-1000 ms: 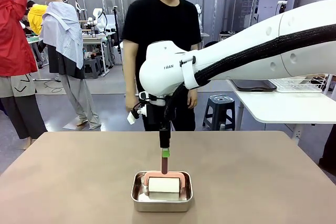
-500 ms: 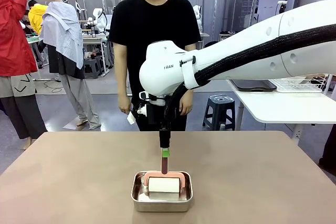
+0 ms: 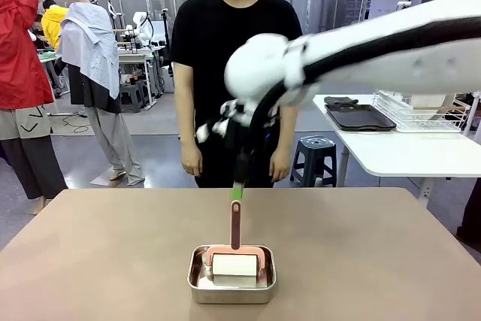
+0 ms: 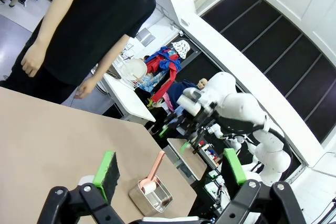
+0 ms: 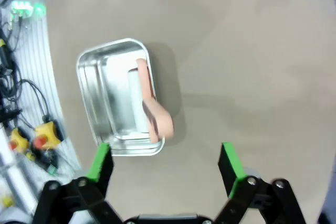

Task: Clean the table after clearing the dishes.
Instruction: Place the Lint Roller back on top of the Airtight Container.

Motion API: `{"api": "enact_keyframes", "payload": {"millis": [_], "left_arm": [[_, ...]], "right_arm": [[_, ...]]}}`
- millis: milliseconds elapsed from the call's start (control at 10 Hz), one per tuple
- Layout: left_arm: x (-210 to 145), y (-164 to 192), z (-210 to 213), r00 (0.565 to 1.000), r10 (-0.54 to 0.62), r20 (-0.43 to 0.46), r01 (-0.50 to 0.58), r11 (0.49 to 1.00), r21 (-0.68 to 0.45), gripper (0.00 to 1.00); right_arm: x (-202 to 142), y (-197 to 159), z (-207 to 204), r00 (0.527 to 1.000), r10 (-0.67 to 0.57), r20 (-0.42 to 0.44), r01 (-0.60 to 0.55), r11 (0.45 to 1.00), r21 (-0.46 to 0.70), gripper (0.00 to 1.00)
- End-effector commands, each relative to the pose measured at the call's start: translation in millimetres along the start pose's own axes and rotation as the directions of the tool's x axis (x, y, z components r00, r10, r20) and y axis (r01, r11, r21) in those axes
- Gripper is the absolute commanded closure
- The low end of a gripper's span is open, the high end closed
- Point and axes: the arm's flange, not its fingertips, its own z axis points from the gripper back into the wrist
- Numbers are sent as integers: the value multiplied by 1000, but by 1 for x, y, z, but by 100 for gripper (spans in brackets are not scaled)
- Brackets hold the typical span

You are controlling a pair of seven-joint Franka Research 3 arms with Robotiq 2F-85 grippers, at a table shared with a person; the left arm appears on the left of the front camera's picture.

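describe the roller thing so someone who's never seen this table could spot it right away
On the beige-brown table, near the robot's edge at the middle, sits a small shiny steel tin. In it lies a lint roller with a white roll, a pink frame and a pink handle standing straight up. It is the table's one pink thing, just below the raised right gripper.

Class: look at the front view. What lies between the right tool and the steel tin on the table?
The roller's pink handle, rising from the steel tin toward the open right tool. Front view shows it.
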Motion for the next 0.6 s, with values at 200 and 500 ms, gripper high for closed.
{"api": "enact_keyframes", "payload": {"millis": [200, 500], "left_arm": [[-1, -4, 3, 1000, -2, -1, 2, 1000, -10, 0], [-1, -4, 3, 1000, -2, -1, 2, 1000, -10, 0]], "right_arm": [[-220, 25, 85, 539, -514, 667, 334, 858, 391, 0], [-378, 66, 93, 85, -631, 771, 316, 751, 580, 0]]}}
